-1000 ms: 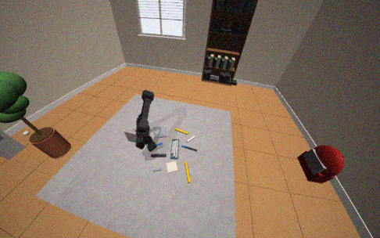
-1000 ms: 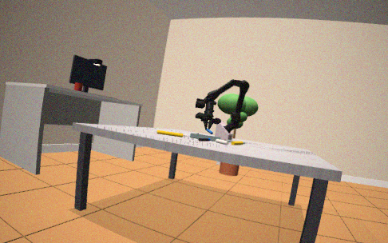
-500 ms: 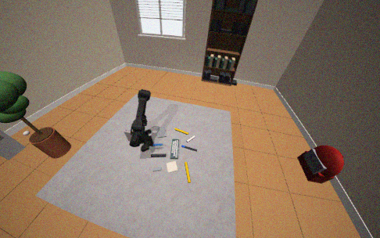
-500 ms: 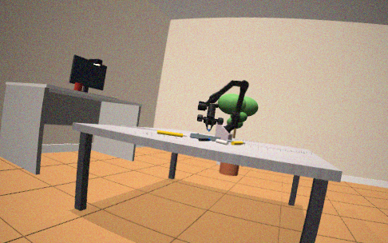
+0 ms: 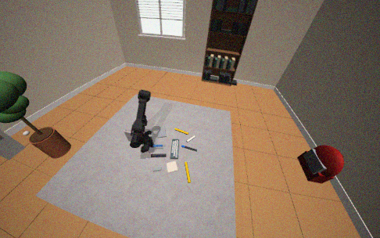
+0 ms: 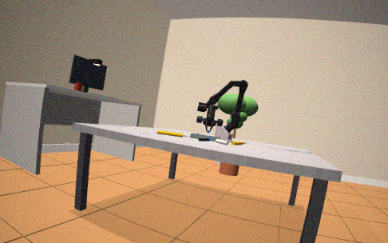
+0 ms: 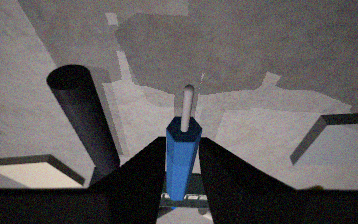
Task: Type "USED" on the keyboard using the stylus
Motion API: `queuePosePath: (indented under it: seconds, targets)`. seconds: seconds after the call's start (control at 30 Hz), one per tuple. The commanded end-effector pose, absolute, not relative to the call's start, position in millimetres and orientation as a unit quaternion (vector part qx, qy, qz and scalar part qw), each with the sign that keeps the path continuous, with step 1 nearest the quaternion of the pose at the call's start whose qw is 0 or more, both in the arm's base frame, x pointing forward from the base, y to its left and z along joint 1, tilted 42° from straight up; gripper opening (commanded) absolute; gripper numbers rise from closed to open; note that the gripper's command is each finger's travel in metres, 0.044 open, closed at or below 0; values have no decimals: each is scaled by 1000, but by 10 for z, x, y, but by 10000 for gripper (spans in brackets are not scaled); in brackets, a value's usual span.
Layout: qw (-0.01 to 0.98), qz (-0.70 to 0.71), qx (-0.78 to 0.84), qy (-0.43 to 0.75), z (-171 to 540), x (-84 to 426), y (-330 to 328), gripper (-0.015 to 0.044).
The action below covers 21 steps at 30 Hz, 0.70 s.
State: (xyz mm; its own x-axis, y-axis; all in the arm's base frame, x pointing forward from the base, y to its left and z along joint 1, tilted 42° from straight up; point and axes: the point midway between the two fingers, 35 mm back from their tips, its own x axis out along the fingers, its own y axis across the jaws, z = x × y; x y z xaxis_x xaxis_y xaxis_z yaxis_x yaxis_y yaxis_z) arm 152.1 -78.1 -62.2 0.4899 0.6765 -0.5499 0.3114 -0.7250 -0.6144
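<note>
My gripper (image 7: 182, 144) is shut on the blue stylus (image 7: 181, 162) (image 5: 157, 146) (image 6: 207, 131). The stylus has a six-sided blue body and a thin grey tip, which points away from the fingers in the wrist view. The gripper hangs above the desk (image 6: 132, 133), with the stylus clear of the desk top. The dark green keyboard (image 5: 174, 149) (image 6: 198, 136) (image 7: 196, 197) lies to the right of the gripper in the top view. In the wrist view only a strip of it shows, behind the stylus, with its letters unreadable.
A black cylinder (image 5: 158, 155) (image 7: 82, 115) lies beside the keyboard. Two yellow sticks (image 5: 181, 131) (image 5: 188, 172), a white block (image 5: 191, 138), a dark pen (image 5: 190, 148) and a cream square (image 5: 172, 167) lie around it. A pale panel (image 6: 222, 133) stands near the arm.
</note>
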Motion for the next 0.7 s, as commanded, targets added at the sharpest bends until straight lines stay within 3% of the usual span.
queuePosePath:
  seconds: [0.0, 0.67]
  targets:
    - [231, 408, -832, -297, -673, 1516, -701, 0]
    - [232, 408, -832, -298, -887, 1513, -487, 0]
